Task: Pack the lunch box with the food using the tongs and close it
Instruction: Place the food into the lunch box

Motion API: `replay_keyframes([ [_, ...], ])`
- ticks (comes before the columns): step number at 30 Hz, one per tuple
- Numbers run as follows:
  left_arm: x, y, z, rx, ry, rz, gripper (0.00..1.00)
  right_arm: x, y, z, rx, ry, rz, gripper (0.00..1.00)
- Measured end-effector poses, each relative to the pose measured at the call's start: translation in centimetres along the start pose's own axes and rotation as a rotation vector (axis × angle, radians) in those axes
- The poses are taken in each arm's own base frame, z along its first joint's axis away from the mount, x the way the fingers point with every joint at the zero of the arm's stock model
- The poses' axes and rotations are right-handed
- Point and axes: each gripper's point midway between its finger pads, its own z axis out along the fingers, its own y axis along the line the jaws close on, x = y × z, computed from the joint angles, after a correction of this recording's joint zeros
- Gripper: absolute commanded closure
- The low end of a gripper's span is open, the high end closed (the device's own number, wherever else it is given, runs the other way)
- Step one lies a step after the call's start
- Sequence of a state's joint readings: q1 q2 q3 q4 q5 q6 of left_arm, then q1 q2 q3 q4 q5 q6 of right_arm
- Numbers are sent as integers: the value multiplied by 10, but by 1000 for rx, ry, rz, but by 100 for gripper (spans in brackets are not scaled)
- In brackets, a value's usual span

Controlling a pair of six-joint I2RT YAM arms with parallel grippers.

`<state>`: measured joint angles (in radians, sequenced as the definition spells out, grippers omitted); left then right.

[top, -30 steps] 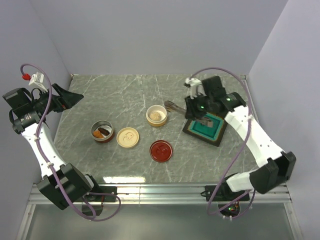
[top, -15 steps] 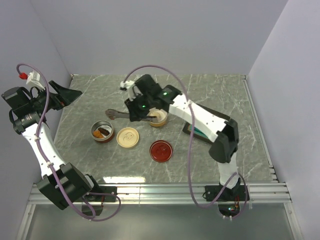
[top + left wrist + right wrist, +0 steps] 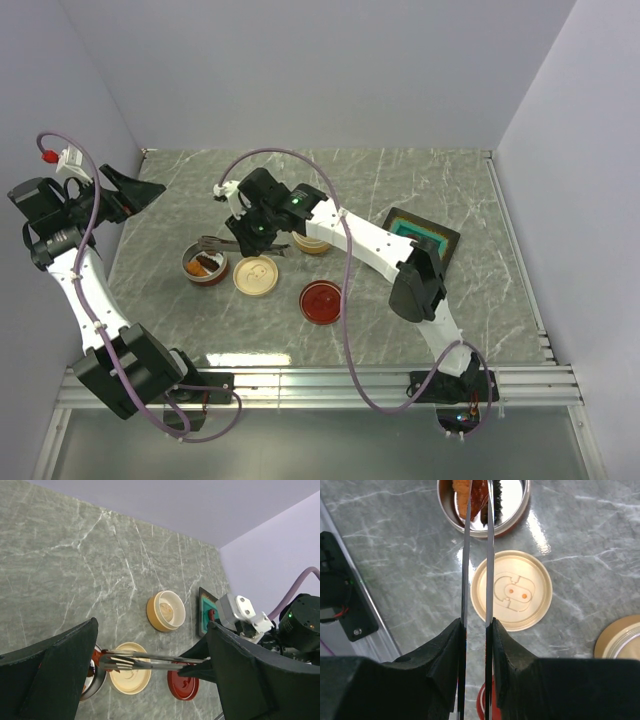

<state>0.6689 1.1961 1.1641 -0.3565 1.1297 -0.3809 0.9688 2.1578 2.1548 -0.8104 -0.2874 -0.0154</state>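
Silver tongs in right end effector, tips near food.

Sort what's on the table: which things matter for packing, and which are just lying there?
Job: long silver metal tongs, in right gripper; orange and brown food pieces; round steel container; tan round bowl; cream round lid; red round lid.
Lying about, seemingly: nothing; the teal square tray, dark frame, holds food for the job.

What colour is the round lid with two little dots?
The lid is cream; the right wrist view shows it best.
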Motion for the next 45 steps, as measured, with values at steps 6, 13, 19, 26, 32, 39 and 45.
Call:
replay_keyframes([
  [6, 3, 2, 0, 0, 4, -11, 4, 1, -8, 11, 26, 7, -1, 69],
  [13, 3, 1, 0, 2, 4, -9, 4, 11, -14, 24, 42, 37, 1, 67],
  [19, 2, 1, 1, 3, 2, -8, 4, 10, -17, 24, 54, 33, -12, 62],
  [26, 2, 1, 1, 3, 2, -9, 4, 10, -18, 25, 61, 33, -26, 62],
  [32, 2, 1, 1, 2, 2, -8, 4, 10, -17, 26, 59, 35, -30, 60],
  [39, 2, 1, 1, 2, 2, -5, 4, 16, -14, 34, 54, 52, -33, 55],
  [45, 2, 1, 0, 3, 2, -4, 4, 21, -18, 40, 69, 69, -31, 51],
])
